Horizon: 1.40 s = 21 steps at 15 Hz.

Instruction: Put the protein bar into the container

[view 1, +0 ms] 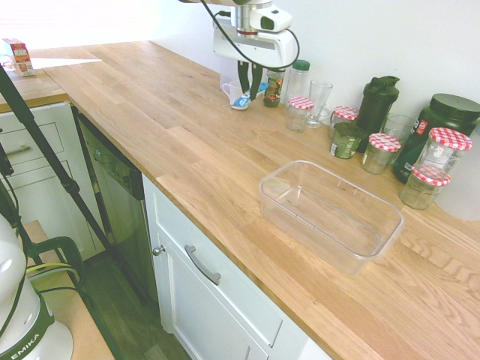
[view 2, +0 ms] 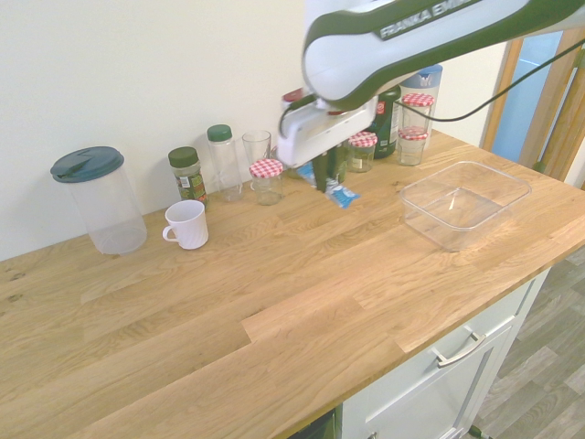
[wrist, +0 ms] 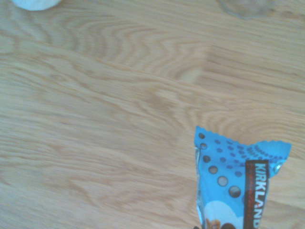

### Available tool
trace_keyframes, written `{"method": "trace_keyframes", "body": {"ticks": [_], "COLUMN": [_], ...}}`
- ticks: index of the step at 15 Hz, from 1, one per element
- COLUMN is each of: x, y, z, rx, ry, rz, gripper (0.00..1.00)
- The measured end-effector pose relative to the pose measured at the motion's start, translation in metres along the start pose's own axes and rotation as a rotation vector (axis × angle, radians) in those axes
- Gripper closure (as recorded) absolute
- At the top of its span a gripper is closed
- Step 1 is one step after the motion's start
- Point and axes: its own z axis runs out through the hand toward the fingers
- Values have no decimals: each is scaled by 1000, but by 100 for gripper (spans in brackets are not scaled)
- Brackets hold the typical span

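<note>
Blue bar (view 2: 343, 195) marked KIRKLAND hangs tilted, long axis slanting down, clenched in the gripper (view 2: 331, 182) above the wooden counter (view 2: 274, 302) near its back edge, well apart from the tub (view 2: 466, 203)

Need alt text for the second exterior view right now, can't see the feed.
The pincer, shut on the blue protein bar, holds it above the wooden counter, short of the empty clear container. A white mug and jars line the wall.
</note>
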Motion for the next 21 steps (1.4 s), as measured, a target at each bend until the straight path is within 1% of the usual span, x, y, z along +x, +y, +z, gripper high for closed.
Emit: {"method": "trace_keyframes", "body": {"ticks": [5,7,9,11,14,17,21], "x": [35,54,71,89,110,115,120], "y": [162,208,242,254,252,255,270], "z": [5,4,11,22,44,64,82], "rx": [81,110,125,132,127,127,130], "ry": [-18,-20,-21,-32,-52,-74,-90], "rz": [105,134,157,168,171,170,171], "gripper": [100,100,100,100,100,100,100]}}
